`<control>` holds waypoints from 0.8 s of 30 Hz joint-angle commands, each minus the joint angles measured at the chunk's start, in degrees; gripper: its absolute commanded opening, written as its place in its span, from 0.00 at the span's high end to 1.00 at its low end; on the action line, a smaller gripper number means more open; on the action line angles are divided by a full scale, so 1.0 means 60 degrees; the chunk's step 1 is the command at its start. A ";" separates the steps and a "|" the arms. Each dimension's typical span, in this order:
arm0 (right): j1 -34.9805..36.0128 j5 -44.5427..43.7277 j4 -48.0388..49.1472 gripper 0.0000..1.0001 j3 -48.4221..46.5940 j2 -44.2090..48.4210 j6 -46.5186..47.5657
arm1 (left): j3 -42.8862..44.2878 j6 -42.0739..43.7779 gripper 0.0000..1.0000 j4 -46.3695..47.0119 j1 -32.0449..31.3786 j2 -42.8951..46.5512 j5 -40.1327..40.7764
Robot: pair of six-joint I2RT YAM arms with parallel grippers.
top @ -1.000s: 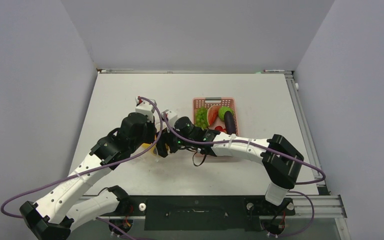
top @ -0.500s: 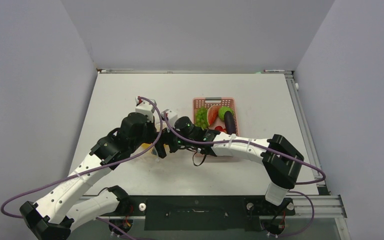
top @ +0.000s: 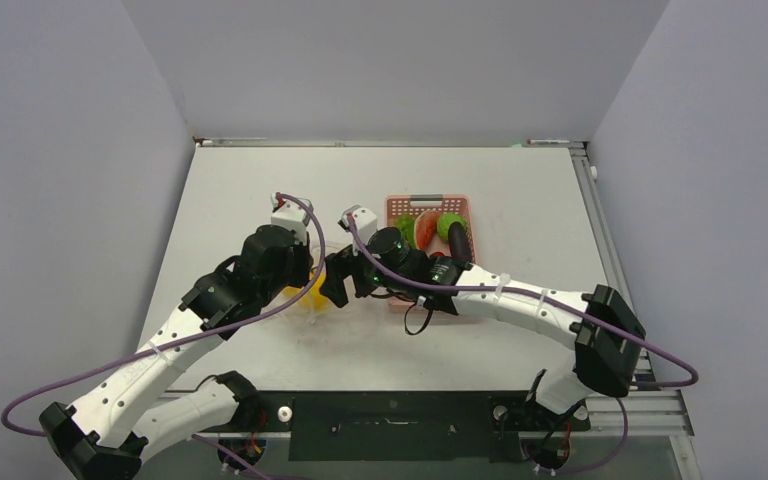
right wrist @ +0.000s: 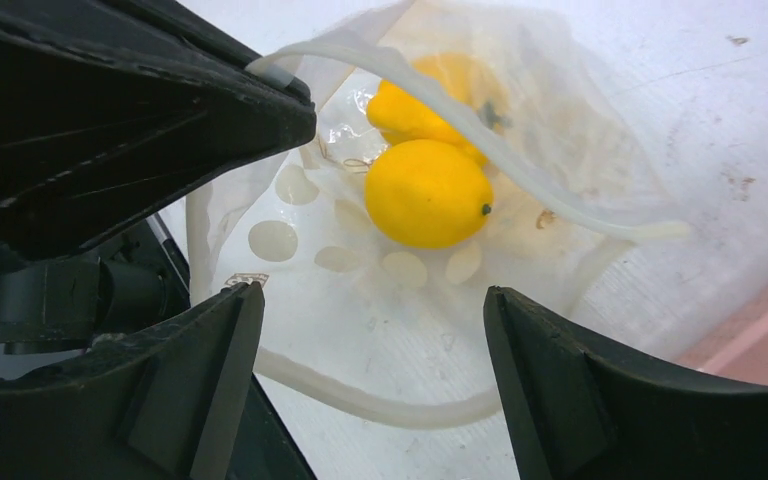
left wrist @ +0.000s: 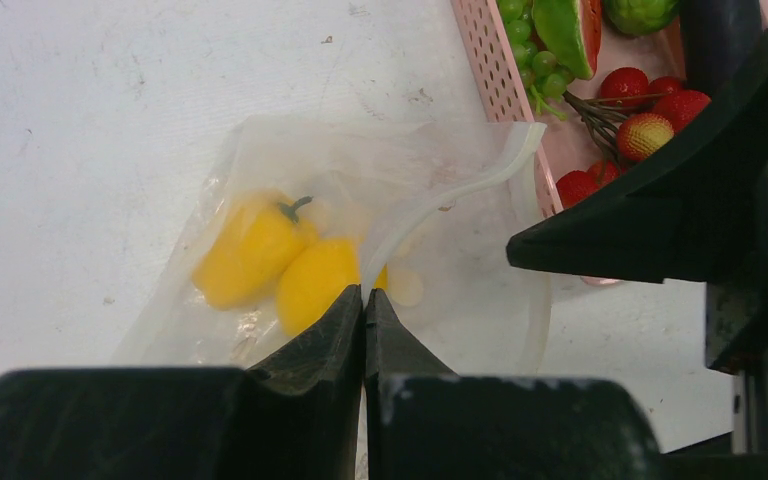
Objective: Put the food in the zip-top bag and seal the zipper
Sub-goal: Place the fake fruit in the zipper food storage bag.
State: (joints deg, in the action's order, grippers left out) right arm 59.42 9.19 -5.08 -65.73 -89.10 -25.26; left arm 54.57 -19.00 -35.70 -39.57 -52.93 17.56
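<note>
Zip-top bag (left wrist: 290,180): lies on counter (left wrist: 110,100), mouth gaping, just beside pink basket (left wrist: 500,90). Holds yellow bell pepper (left wrist: 245,250) and round yellow fruit (right wrist: 430,192), touching. Left end effector (left wrist: 364,300): clamped on zipper (left wrist: 440,200). Right end effector (right wrist: 370,300): spread wide over bag mouth. In basket: grapes (left wrist: 520,40), strawberries (left wrist: 650,110), eggplant (left wrist: 715,40).

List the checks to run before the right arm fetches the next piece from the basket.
1. Left claw pinching the zipper: ok.
2. Bag mouth open: ok.
3. Right claw open and empty: ok.
4. Pepper and lemon inside the bag: ok.
5. Basket emptied: not ok; strawberries and eggplant lie in it.
6. Zipper sealed: not ok.
</note>
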 commanded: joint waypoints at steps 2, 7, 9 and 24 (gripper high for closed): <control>0.0087 -0.1249 -0.0559 0.19 0.0102 0.1014 0.0147 | 0.0229 0.0047 1.00 0.0446 0.0053 0.0084 0.0012; 0.0070 -0.2298 -0.1160 0.21 0.0203 0.1424 -0.0049 | 0.0227 0.0047 1.00 0.0440 0.0047 0.0062 0.0017; 0.0065 -0.2631 -0.1324 0.23 0.0272 0.1540 -0.0215 | 0.0233 0.0047 1.00 0.0441 0.0047 0.0047 0.0017; 0.0054 -0.2861 -0.0707 0.39 0.1000 0.1041 -0.1484 | 0.0229 0.0046 1.00 0.0433 0.0048 0.0032 0.0003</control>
State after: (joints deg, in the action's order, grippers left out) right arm 59.40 -6.87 -13.67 -59.70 -81.76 -31.29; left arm 54.57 -19.03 -35.70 -39.57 -52.95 17.56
